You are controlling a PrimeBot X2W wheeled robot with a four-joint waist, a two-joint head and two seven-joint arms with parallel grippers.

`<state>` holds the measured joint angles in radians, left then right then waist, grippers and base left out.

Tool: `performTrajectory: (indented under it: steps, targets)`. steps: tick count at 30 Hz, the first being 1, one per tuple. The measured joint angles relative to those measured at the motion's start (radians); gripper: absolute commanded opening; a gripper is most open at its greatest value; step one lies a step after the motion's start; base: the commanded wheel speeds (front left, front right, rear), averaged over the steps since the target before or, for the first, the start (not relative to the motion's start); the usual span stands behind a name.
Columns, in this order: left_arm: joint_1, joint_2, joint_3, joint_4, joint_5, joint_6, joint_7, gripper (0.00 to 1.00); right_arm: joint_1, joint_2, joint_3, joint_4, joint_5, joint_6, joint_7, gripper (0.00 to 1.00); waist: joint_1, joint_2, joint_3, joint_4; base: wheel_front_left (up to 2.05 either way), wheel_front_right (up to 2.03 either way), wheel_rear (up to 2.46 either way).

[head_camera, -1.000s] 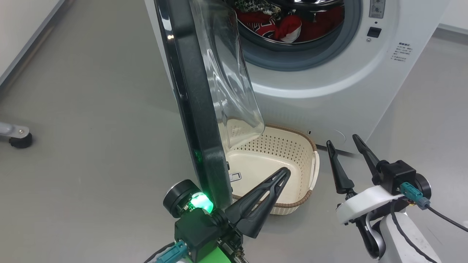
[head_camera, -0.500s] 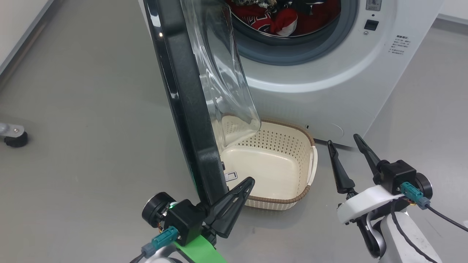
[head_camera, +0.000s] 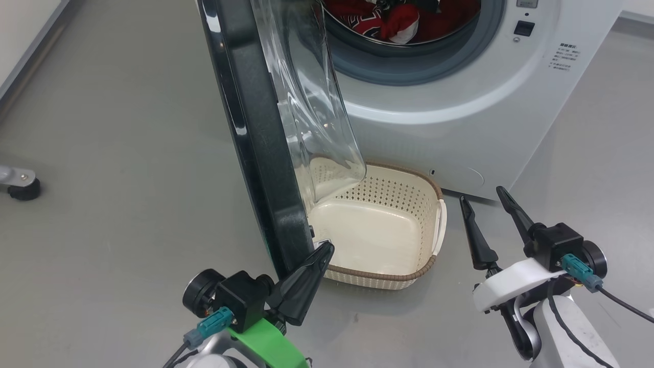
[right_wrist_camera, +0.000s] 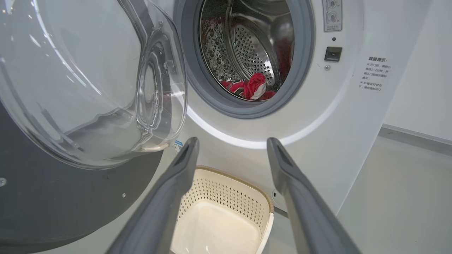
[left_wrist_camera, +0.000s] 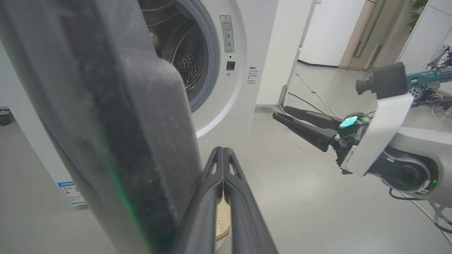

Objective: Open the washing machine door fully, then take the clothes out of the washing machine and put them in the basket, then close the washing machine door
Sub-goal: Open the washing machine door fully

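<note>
We are working on the first step: the washing machine door (head_camera: 260,153) is standing roughly edge-on to us, swung out but, as we are judging it, not fully back. Our left hand (head_camera: 323,250) is pressed shut on nothing. Its tip is lying just beside the door's lower rim on the inner side, and we cannot tell whether it is touching.

Our right hand (head_camera: 481,195) is gaping wide and empty, hovering just beside the basket (head_camera: 380,276). The basket is sitting on the floor just in front of the washing machine (head_camera: 460,128), partly under the door's glass bowl, with nothing in it. The clothes (right_wrist_camera: 252,88) are lying in the drum.

The next move is calling for the shut fingers to nudge the rim outward until the opening is clear, without knocking the basket.

As for writing, a block of small print (head_camera: 564,56) beside the opening, a warning sticker (left_wrist_camera: 226,33) and a blue label (left_wrist_camera: 72,192) low on the cabinet are all showing too small to read.
</note>
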<state>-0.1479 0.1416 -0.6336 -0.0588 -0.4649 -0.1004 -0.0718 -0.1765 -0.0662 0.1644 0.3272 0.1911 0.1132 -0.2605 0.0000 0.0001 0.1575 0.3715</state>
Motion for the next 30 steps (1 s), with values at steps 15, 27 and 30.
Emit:
performTrajectory:
  steps: [15, 27, 30]
  targets:
    - [-0.001, -0.022, 0.025, 0.04, -0.003, 0.027, -0.019, 0.0, -0.011, 0.001, -0.007, 0.0, -0.005, 0.003, 0.0, 1.0, 0.0, 0.0, 0.013, 0.0, 0.0, 0.0, 0.0]
    - [0.011, -0.038, 0.047, 0.045, -0.011, 0.066, -0.035, 0.0, -0.011, 0.001, -0.027, 0.0, -0.009, 0.008, 0.0, 1.0, 0.0, 0.0, 0.011, 0.015, 0.0, 0.0, 0.0]
    - [0.016, -0.038, 0.054, 0.045, -0.012, 0.078, -0.035, 0.0, -0.01, 0.002, -0.035, 0.0, -0.009, 0.008, 0.0, 1.0, 0.0, 0.0, 0.008, 0.025, 0.0, 0.0, 0.0]
